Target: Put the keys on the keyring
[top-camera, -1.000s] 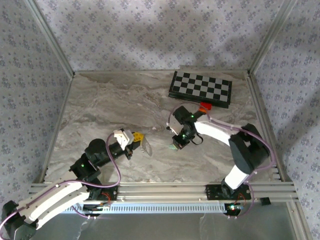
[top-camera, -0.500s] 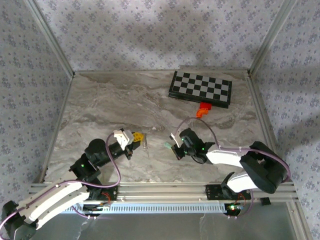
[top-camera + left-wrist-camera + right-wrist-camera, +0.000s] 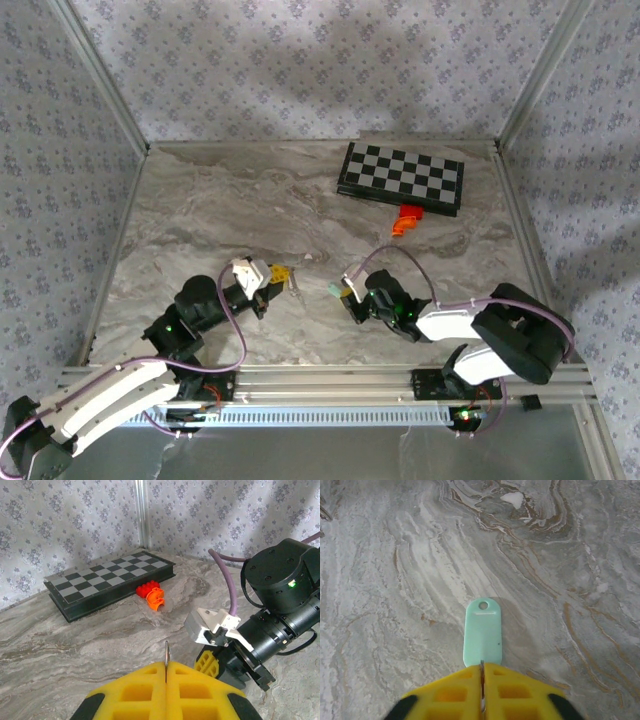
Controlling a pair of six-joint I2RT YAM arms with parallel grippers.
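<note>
Two grips noted. Left jaws closed tight on the keyring (image 3: 167, 655), edge-on. Right jaws, barely parted, pinch the teal key tag (image 3: 482, 632); its holed end points nine o'clock at the ring, near but apart.

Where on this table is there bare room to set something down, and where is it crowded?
Bare: the wide far-left stretch of table, left of the chessboard. Crowded: the near middle, where the left gripper with the keyring and the right gripper with the key nearly meet; also by the orange block.
</note>
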